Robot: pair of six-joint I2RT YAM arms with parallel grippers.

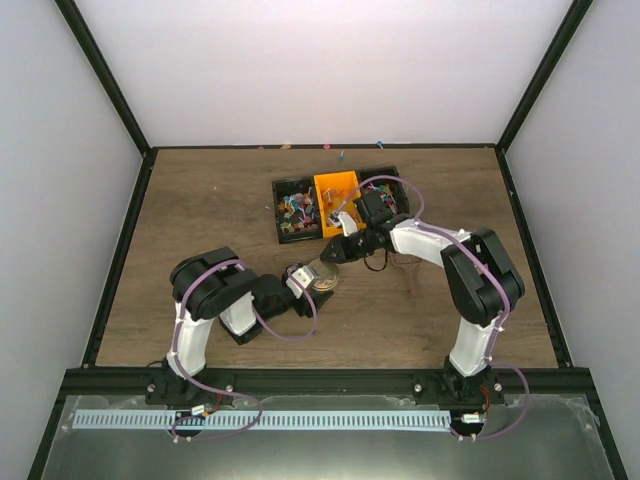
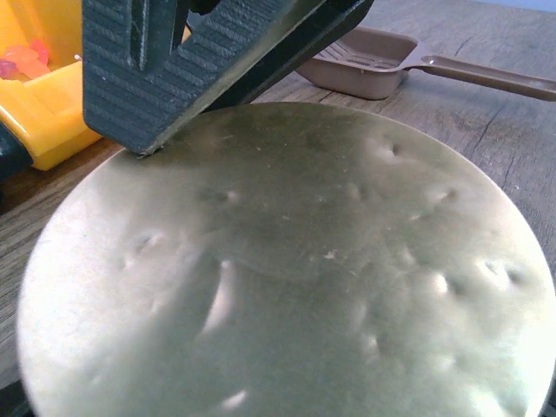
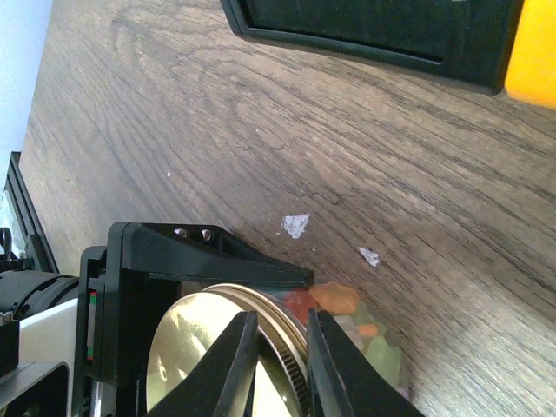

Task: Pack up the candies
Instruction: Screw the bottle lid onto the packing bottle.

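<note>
A clear glass jar (image 1: 326,276) with a round gold lid (image 2: 295,278) stands between the arms. Mixed-colour candies (image 3: 337,301) show through its glass. My left gripper (image 1: 308,278) is shut on the jar; its fingers are hidden behind the lid in the left wrist view. My right gripper (image 3: 280,340) is closing on the lid's ribbed rim, one finger on each side of it. More candies (image 1: 296,208) lie in the black bin behind.
An orange bin (image 1: 335,192) stands between two black bins (image 1: 387,186) at the back middle. A brown scoop (image 2: 369,61) lies on the table past the jar. A few loose sweets (image 1: 343,155) lie by the far edge.
</note>
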